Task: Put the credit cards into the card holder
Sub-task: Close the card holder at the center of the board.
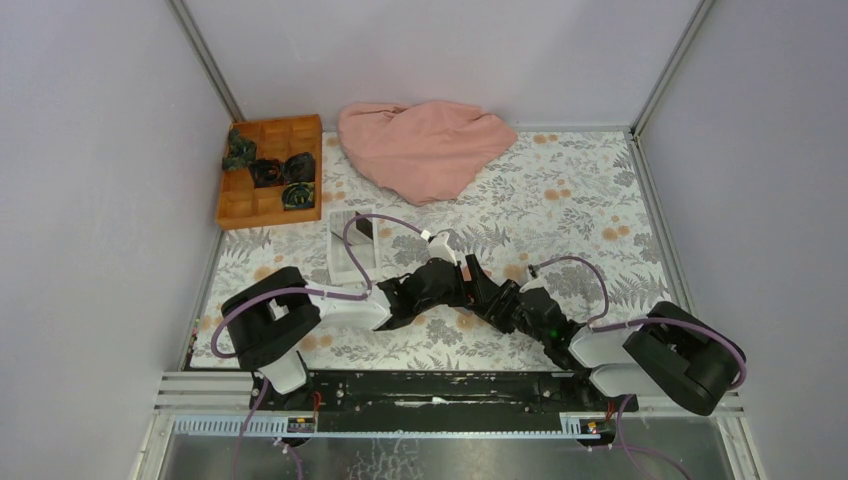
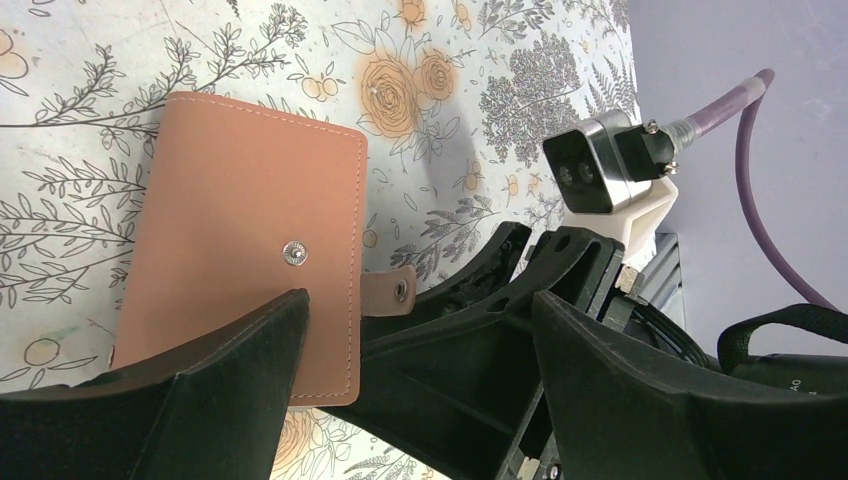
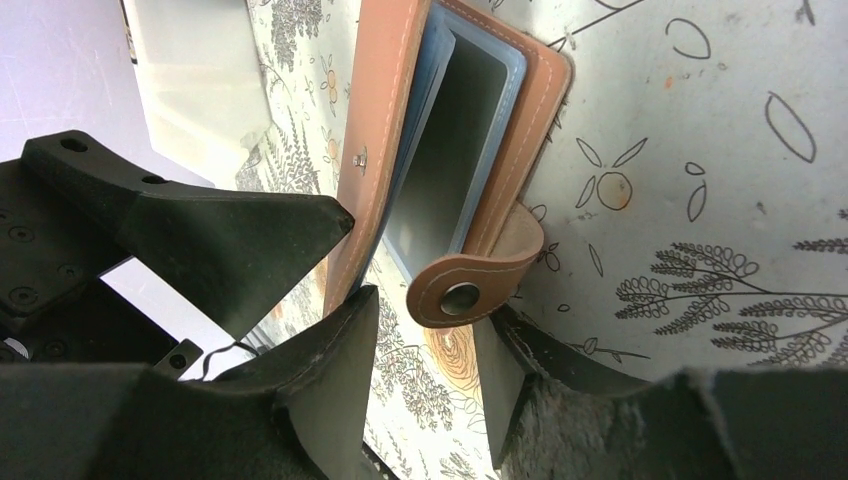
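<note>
The reddish-brown card holder lies on the flowered table, its snap strap undone. In the right wrist view it stands slightly open, showing blue-grey inner sleeves; I cannot tell if a card is inside. My left gripper is open wide, one finger over the holder's cover. My right gripper is open, with the loose strap just beyond its fingertips. From above both grippers meet mid-table and hide the holder. A dark grey card-like piece lies in the white tray.
The white shallow tray sits just left of the grippers. An orange wooden compartment box with dark items stands at the back left. A pink cloth lies at the back centre. Grey walls close in both sides.
</note>
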Motion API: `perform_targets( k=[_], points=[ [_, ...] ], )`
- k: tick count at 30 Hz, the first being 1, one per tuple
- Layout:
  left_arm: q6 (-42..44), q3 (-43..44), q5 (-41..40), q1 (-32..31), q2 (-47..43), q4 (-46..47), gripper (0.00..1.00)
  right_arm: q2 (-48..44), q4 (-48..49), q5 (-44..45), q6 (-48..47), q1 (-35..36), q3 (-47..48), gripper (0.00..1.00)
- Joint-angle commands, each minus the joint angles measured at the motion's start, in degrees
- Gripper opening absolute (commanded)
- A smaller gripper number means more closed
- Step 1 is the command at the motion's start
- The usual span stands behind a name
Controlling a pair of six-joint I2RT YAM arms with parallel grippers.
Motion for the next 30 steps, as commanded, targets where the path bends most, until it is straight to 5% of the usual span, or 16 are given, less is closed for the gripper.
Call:
perform_targets(
  k=[1,30],
  points=[
    [0.9,-3.2,1.0,-0.4,2.3,-10.0,0.88,-3.0,-7.1,1.6,-3.8,0.3,-0.7,0.50],
    [0.6,-4.0,1.2,-0.4,3.1,-9.0,0.87,-13.1,-17.1,3.5,-4.5,0.5,-1.1,0.51]
  ],
)
